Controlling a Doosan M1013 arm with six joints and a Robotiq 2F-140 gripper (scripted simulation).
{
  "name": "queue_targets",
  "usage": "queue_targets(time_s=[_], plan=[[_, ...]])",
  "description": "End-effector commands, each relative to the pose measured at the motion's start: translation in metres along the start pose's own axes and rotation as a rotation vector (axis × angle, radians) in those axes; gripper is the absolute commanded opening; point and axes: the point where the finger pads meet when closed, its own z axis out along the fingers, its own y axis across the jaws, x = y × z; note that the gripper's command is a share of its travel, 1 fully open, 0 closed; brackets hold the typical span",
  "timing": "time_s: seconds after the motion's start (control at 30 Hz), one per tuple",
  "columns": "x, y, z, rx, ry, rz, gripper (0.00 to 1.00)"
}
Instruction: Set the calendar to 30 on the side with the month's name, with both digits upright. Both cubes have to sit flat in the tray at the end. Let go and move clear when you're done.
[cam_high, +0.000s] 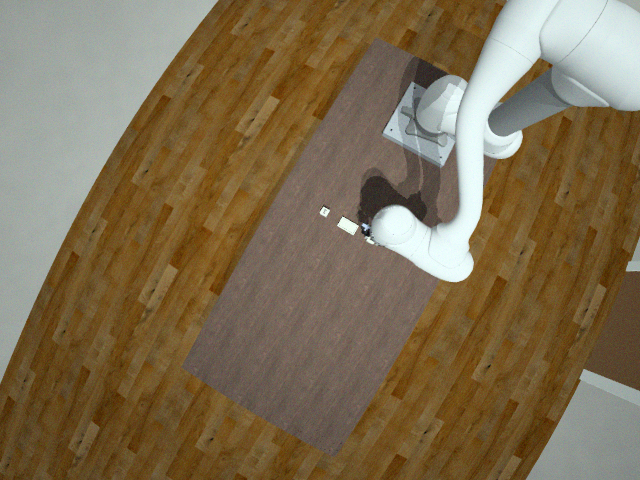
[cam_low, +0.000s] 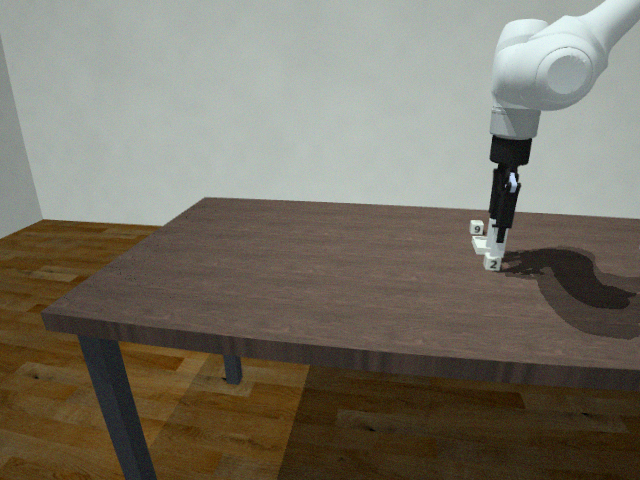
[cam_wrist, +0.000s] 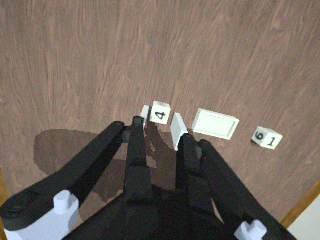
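A white cube (cam_wrist: 159, 112) (cam_low: 492, 263) has 4 on top and 2 on a side face seen in the exterior view. It stands on the table beside the tray. My gripper (cam_wrist: 159, 116) (cam_low: 496, 248) points down over it, partly open. Its white fingertips are on either side of the cube in the wrist view, with gaps. The other cube (cam_wrist: 266, 138) (cam_low: 476, 227) (cam_high: 324, 211) lies beyond the tray, with 1 on top and a side digit that reads as 9 in the exterior view. The white tray (cam_wrist: 212, 135) (cam_high: 347, 225) is between the cubes and empty.
The robot's base plate (cam_high: 400, 129) is mounted on the table (cam_high: 289, 310) (cam_low: 310, 279). In the top view the arm (cam_high: 470, 155) reaches over the table and hides most of the gripper.
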Motion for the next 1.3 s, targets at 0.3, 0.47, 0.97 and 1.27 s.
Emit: queue_targets(time_s=[0.3, 0.47, 0.97, 1.27], plan=[[0.000, 0.000, 0.000, 0.000, 0.000, 0.000, 0.35], [0.000, 0.000, 0.000, 0.000, 0.000, 0.000, 0.35], [0.000, 0.000, 0.005, 0.000, 0.000, 0.000, 0.35], [0.000, 0.000, 0.016, 0.000, 0.000, 0.000, 0.35]])
